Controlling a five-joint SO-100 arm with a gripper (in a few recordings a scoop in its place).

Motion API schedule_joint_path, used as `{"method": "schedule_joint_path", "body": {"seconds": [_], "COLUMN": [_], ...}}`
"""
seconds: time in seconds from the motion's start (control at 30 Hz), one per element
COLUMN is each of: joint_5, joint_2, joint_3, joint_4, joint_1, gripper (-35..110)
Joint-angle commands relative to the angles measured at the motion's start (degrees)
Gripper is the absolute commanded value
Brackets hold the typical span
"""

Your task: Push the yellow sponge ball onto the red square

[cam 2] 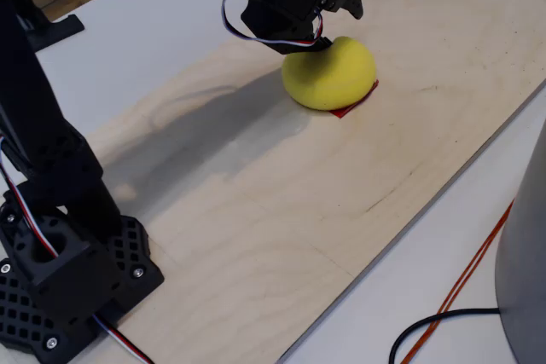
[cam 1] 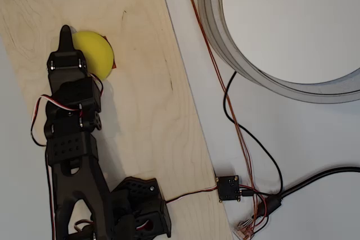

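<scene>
Closest thing in the fixed view is the arm's black base [cam 2: 64, 283] at lower left, bolted down on the plywood board [cam 2: 281, 202] that serves as the surface here. Following the arm up and away, the tool [cam 2: 328, 19] sits in the upper middle of the frame, pressed against the top back of the yellow sponge ball [cam 2: 331, 74]; looks like it's squashing the foam a little on that side. In the overhead view the tool [cam 1: 67, 40] shows as one dark point at upper left, right beside the ball [cam 1: 97, 53], but I'd call it part open, holding nothing. The ball is basically sitting on the red square [cam 2: 357, 101] already, with just a red sliver poking out at its lower right edge in the fixed view, and a tiny bit of red [cam 1: 114, 64] at the ball's right edge from overhead. So it seems nearly done. The risk from here, I think: any more shove and the springy ball rolls past the patch, or it pops back once the pressure comes off and drifts off the red. Beyond the board there are cables [cam 1: 253, 155] and a big grey ring [cam 1: 225, 37] at upper right.
</scene>
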Motion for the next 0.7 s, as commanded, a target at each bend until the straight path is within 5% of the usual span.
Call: {"method": "schedule_joint_path", "body": {"seconds": [0.0, 0.67], "joint_5": [-0.6, -4.0], "joint_2": [0.1, -1.8], "joint_3": [-0.6, -2.5], "joint_4": [0.4, -0.9], "joint_1": [4.2, 6.5], "gripper": [18, 17]}}
